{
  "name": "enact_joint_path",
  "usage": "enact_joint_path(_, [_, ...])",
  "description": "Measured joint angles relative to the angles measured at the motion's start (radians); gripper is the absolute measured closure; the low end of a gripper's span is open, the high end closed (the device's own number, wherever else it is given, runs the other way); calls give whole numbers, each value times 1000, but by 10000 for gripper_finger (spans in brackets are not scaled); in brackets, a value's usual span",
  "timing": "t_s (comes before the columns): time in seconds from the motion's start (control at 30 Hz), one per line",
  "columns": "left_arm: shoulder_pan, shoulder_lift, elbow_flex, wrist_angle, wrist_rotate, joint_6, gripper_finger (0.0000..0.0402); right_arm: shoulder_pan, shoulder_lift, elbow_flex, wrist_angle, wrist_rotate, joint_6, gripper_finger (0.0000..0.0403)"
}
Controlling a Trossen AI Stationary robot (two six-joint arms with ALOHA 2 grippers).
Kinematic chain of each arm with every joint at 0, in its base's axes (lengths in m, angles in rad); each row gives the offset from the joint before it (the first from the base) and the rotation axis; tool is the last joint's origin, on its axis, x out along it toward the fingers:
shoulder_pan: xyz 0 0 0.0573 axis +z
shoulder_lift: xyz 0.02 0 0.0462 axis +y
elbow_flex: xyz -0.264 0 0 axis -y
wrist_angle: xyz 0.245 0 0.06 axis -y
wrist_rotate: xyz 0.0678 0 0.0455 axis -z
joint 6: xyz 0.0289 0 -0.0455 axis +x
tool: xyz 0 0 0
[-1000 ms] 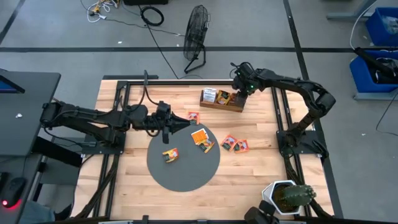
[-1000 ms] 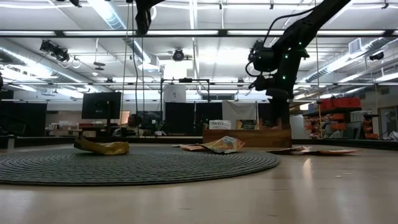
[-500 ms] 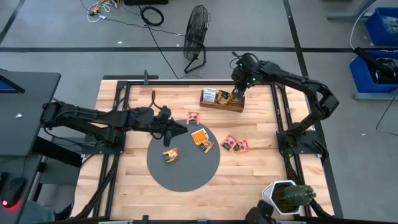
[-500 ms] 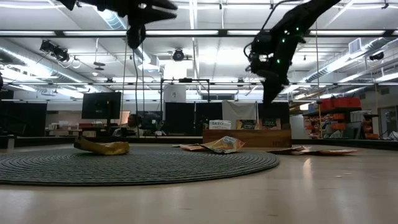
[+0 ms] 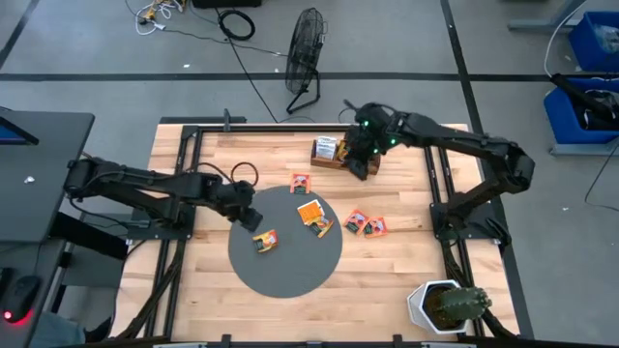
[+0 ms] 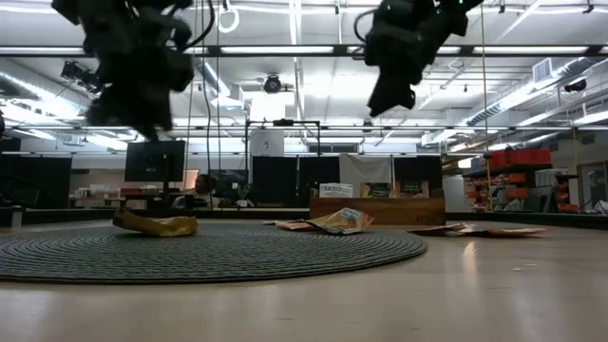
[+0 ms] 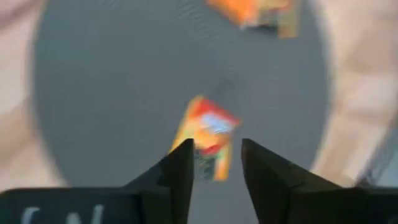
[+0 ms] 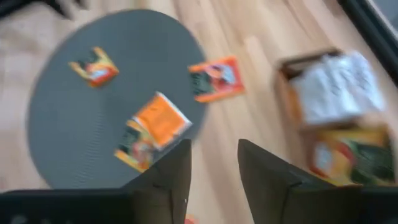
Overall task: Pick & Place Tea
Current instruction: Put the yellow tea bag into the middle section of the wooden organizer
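Several small tea packets are in view. One orange packet [image 5: 264, 241] lies on the grey disc [image 5: 285, 271], and two overlapping ones [image 5: 311, 215] lie near the disc's far rim. More lie on the wood [image 5: 301, 182] [image 5: 365, 225]. My left gripper [image 7: 217, 162] points down over the disc, open, above the single packet [image 7: 208, 134] and clear of it. My right gripper [image 8: 214, 165] hangs open and empty above the wooden box [image 5: 343, 155], which has packets standing in it.
A potted cactus [image 5: 450, 304] stands at the table's near right corner. Black frame rails [image 5: 435, 184] run along the left and right sides. The wood near the front edge, below the disc, is bare.
My left gripper has tipped from nearly level to pointing down and has sunk toward the single packet on the disc, its tips swinging back toward the table's left. My right gripper has risen from the wooden box and drifted toward the table's left and near side.
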Motion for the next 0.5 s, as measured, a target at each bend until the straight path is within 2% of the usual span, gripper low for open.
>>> enact_joint_path(0.1, [0, 22, -1, -109, 8, -147, 223, 81, 0, 0, 66, 30, 51, 271])
enact_joint_path(0.23, [-3, 58, 0, -97, 93, -341, 184, 164, -1, -18, 159, 73, 103, 281])
enact_joint_path(0.33, [-25, 84, 0, -38, 141, -409, 162, 201, -1, -30, 189, 79, 145, 287])
enact_joint_path(0.5, [-93, 142, 1, -9, 145, -514, 143, 245, -1, -40, 195, 106, 157, 291])
